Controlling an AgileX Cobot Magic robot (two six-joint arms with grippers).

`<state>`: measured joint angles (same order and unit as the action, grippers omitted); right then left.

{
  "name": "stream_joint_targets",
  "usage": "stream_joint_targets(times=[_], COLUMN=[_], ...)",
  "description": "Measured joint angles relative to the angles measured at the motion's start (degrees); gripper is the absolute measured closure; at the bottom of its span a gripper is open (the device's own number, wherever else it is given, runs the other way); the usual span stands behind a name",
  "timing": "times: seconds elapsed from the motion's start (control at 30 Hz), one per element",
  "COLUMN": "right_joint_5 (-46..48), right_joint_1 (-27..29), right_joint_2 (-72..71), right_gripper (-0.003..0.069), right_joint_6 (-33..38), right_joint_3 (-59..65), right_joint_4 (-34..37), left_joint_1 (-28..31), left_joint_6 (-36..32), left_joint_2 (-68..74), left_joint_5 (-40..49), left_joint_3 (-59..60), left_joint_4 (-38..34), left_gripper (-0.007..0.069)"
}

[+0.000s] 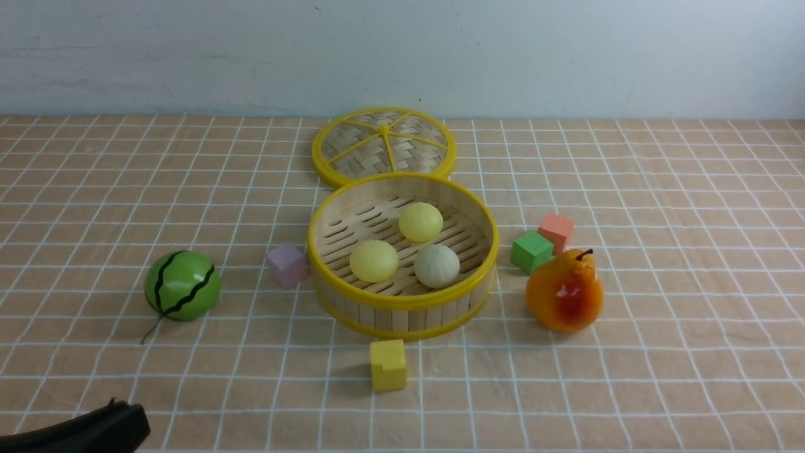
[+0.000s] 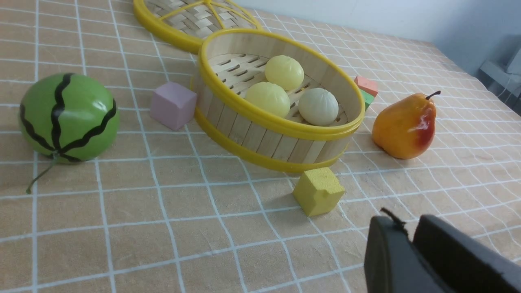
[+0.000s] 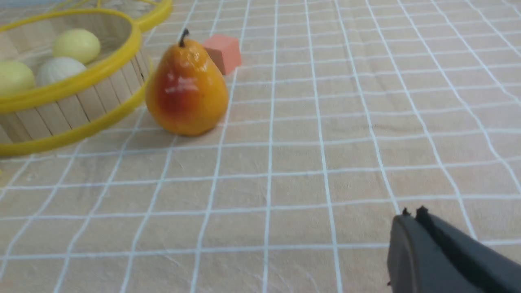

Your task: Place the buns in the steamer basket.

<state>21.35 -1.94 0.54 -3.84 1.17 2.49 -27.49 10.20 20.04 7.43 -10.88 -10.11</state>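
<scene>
Sitting in the middle of the worktop [image 1: 94, 189] in the front view, the steamer basket [image 1: 402, 306] holds all three buns [image 1: 373, 260] on its slatted floor, two pale yellow and one off-white, with the woven lid [image 1: 383, 146] just behind it toward the far edge. A watermelon ball [image 1: 182, 285] lies toward the left edge and a pear [image 1: 565, 290] stands to the right of the basket; the left claw [image 1: 119, 423] hangs in the air at the near left corner, away from everything. In the left wrist view, the left claw [image 2: 411, 240] hovers well above bare cloth near a yellow cube [image 2: 318, 191], its jaws slightly apart and empty. In the right wrist view, the right claw [image 3: 413, 219] is low over the worktop, well apart from the pear, jaws pressed together on nothing.
</scene>
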Motion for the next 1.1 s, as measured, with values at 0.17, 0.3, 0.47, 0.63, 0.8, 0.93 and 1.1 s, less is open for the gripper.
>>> stream_joint_targets(times=[0.17,0.3,0.47,0.63,0.8,0.93,1.1], right_joint_5=[0.7,0.9,0.9,0.9,0.9,0.9,0.9], right_joint_1=[0.1,0.1,0.1,0.1,0.1,0.1,0.1], right_joint_2=[-1.1,-1.1,-1.1,-1.1,-1.1,-1.1,-1.1], right_gripper=[0.0671,0.0669,0.0664,0.0659,0.0656,0.065,0.0648], right_joint_6=[-0.3,-0.5,-0.7,-0.8,-0.9,-0.9,-0.9], right_joint_3=[-0.1,-0.1,-0.1,-0.1,-0.1,-0.1,-0.1], right_joint_4=[0.0,0.9,1.5,1.5,1.5,1.5,1.5], left_joint_1=[0.0,0.0,0.0,0.0,0.0,0.0,0.6], left_joint_6=[0.0,0.0,0.0,0.0,0.0,0.0,0.0], left_joint_2=[0.0,0.0,0.0,0.0,0.0,0.0,-0.1], left_joint_5=[0.0,0.0,0.0,0.0,0.0,0.0,-2.2], left_joint_3=[0.0,0.0,0.0,0.0,0.0,0.0,0.3], left_joint_4=[0.0,0.0,0.0,0.0,0.0,0.0,2.1], left_gripper=[0.0533,0.0531,0.0522,0.0516,0.0515,0.0512,0.052])
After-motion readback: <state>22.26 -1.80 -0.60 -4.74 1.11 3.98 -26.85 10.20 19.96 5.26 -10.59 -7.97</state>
